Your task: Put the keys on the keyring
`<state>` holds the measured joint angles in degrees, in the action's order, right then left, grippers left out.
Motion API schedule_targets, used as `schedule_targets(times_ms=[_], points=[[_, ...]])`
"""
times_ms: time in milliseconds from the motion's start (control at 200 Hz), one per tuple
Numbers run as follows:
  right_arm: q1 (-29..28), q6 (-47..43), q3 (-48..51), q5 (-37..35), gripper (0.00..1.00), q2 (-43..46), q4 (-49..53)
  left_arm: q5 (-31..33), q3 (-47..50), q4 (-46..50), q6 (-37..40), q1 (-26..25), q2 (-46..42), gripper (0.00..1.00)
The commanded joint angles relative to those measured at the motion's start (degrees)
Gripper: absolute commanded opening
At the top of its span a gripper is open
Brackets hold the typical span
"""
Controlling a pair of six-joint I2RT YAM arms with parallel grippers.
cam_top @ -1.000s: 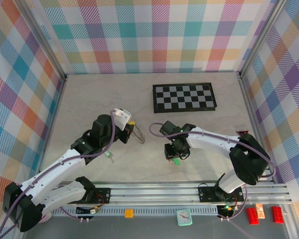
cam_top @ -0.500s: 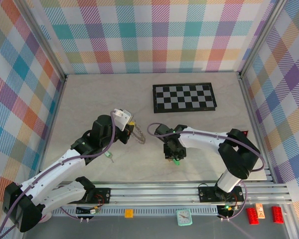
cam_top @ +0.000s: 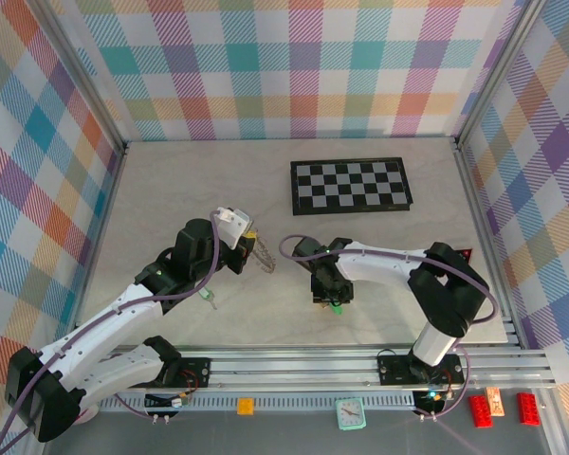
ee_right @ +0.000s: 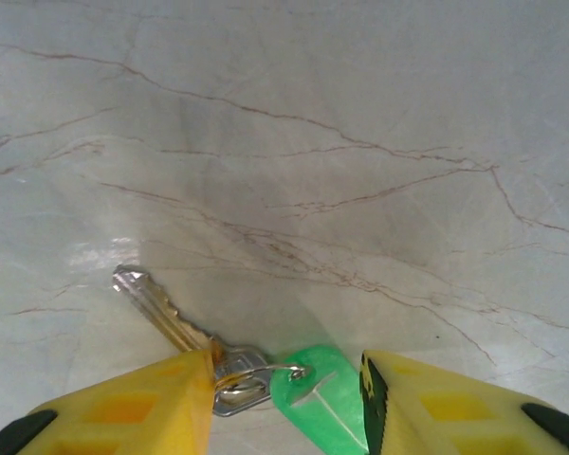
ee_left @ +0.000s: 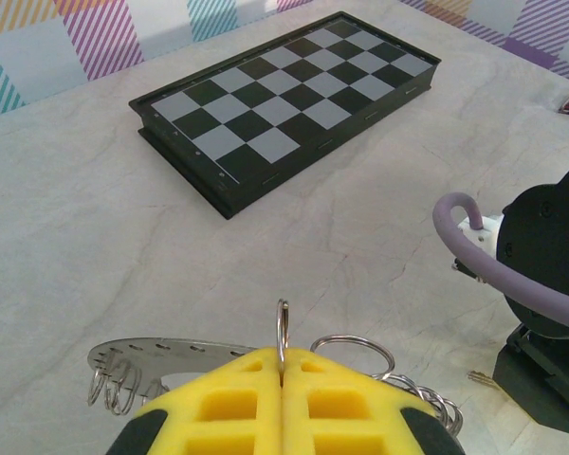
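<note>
Reading from the left in the overhead view, what comes first? (Student)

One key (cam_top: 207, 299), green-headed, lying loose on the table (cam_top: 171, 190) close beside the left arm and apart from everything else. No claw touches it. (Tutor)

And the left gripper? (Student)

The left gripper (cam_top: 250, 248) is clenched, its yellow fingers (ee_left: 256, 365) pressed together on a thin wire loop of the keyring (cam_top: 264, 257). The left wrist view shows the keyring's perforated flat plate and several small split rings just beyond the fingertips. They clear the table. On the far side of the table lies the checkerboard (cam_top: 351, 185), which plays no part. (Tutor)

Further right? (Student)

The right gripper (cam_top: 330, 294) points down at the second key (ee_right: 166, 311), near the middle of the table. Its jaws stand apart, one yellow finger to each side. The silver blade runs off to the left and far, and the green tag sits between the fingers. The left finger looks to be touching the head of this key, but nothing is grasped. (Tutor)

How far along is the task? (Student)

Early, by the look of it. The keyring is held ready, yet neither key is threaded on it. Left to do: close on the right-hand key, carry it to the keyring and work it on, then do the same for the key at left. (Tutor)
</note>
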<state>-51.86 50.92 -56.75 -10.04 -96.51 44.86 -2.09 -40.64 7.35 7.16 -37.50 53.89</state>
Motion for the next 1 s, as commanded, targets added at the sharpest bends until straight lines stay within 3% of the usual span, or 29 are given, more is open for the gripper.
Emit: schedule_targets(times_ms=[0,415,995], points=[[-0.6,1.6,-1.1,-2.2,0.42,-0.6,2.8,-0.1,0.3,-1.6,0.7,-0.8,-1.0,0.0],[-1.1,3.4,0.5,-3.7,0.27,2.8,7.0,-0.2,0.2,-1.8,0.8,-0.8,-0.7,0.0],[-1.2,4.2,3.0,-3.1,0.27,4.6,6.4,0.0,0.0,-1.4,1.0,-0.8,-0.9,0.0]])
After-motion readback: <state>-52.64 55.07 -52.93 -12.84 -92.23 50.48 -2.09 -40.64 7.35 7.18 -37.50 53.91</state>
